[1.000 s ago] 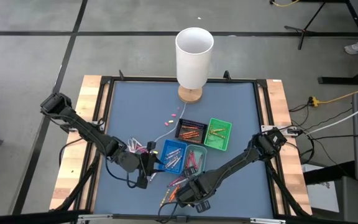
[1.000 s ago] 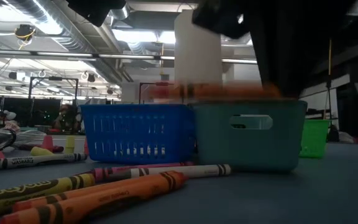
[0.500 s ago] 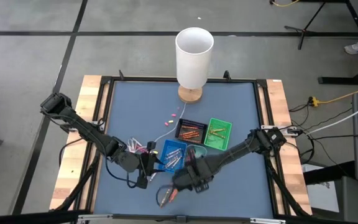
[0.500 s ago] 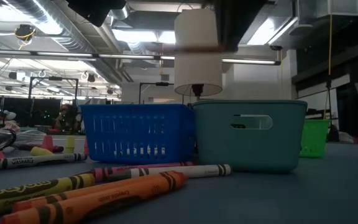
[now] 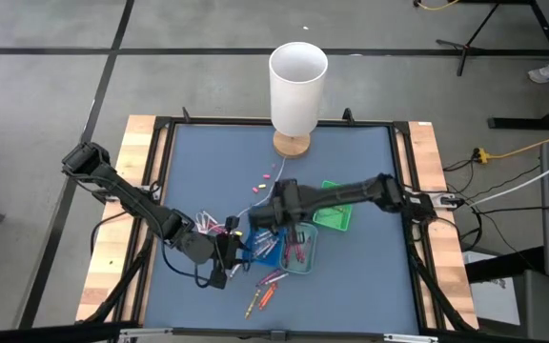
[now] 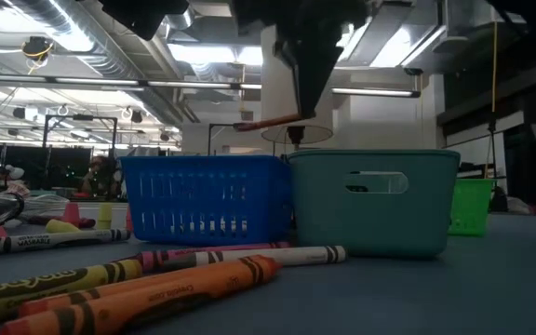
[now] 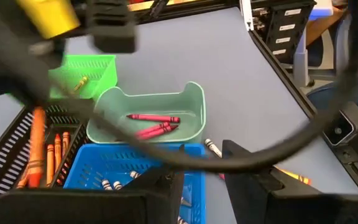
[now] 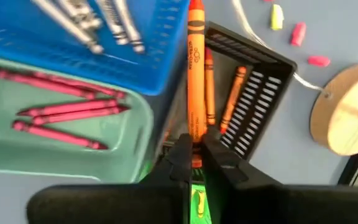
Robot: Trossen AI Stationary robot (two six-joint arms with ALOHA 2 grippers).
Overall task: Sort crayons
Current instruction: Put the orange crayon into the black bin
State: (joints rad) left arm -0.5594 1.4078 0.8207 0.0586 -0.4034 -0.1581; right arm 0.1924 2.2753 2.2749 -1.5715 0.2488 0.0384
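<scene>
High view: right gripper (image 5: 262,217) hangs over the black tray (image 5: 294,198); left gripper (image 5: 225,253) waits beside the blue tray (image 5: 263,238).
Low view: loose crayons (image 6: 147,288) lie on the table (image 6: 417,298) before the blue tray; ceiling lights behind.
Left wrist view: fingers parted, empty.
Right wrist view: fingers pinch an orange crayon (image 8: 195,74) above the black tray.
Risk: released off-centre, it may drop into the blue tray.

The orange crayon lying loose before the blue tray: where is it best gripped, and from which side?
Grip the loose orange crayon at mid-length, on its paper wrapper, from straight above, fingers across its length. It lies flat, and another orange crayon lies close alongside, so probably keep the opening narrow.
</scene>
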